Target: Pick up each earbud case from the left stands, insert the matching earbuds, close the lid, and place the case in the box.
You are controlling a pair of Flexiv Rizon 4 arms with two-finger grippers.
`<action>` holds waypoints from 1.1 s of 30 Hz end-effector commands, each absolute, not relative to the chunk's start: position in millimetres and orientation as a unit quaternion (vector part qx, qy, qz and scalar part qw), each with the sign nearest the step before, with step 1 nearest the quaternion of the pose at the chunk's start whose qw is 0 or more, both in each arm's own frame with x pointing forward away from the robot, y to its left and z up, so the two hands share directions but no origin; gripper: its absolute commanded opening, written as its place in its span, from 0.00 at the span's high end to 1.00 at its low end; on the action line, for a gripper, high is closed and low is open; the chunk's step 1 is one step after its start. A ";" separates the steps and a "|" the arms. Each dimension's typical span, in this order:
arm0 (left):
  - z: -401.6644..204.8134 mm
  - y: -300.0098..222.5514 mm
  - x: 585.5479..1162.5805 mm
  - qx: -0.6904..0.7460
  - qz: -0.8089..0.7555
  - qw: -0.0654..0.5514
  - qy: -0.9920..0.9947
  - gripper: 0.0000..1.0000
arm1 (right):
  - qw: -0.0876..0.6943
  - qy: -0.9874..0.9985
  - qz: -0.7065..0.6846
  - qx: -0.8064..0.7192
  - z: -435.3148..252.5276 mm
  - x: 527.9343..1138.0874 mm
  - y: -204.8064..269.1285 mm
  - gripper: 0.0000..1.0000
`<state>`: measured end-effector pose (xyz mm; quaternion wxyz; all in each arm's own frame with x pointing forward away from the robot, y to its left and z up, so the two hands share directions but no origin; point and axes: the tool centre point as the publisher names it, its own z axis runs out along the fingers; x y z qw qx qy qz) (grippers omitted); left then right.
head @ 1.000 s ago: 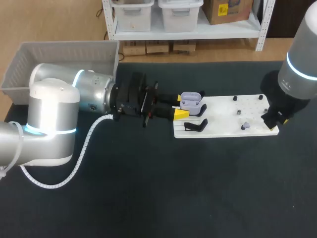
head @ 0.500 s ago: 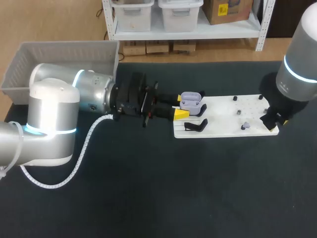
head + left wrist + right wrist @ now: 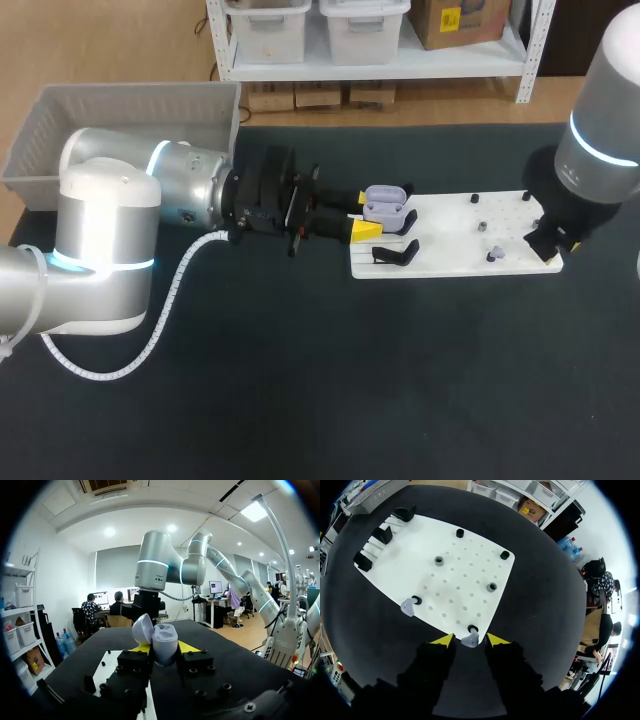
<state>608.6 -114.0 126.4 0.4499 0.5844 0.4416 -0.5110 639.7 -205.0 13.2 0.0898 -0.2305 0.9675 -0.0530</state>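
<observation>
Above the white board, the open earbud case hangs at the 9 o'clock end, with my left gripper clamped on its 2 sides. At the 4 o'clock corner my right gripper, the nearer arm, holds its tips spread. 1 earbud lies squarely between them, untouched. Closing there looks enough.

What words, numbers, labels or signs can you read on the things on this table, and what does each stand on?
None can be read: no print shows on the earbud case, the white board, the earbuds or the grey box.
</observation>
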 end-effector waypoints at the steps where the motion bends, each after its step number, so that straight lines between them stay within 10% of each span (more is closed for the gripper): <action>1: 126.2 -113.6 607.1 0.583 -0.509 0.452 0.442 1.00 | 0.089 0.968 -0.053 -0.230 10.6 641.4 -204.4 0.63; 12: 126.2 -113.6 607.1 0.583 -0.509 0.452 0.442 1.00 | 0.087 0.967 -0.058 -0.231 9.0 644.2 -203.8 0.68; 20: 126.2 -113.6 607.1 0.583 -0.509 0.452 0.442 1.00 | 0.089 0.967 -0.062 -0.231 10.1 646.1 -203.0 1.00; 33: 126.2 -113.6 607.1 0.583 -0.509 0.452 0.442 1.00 | 0.099 0.963 -0.084 -0.236 52.6 627.9 -184.6 1.00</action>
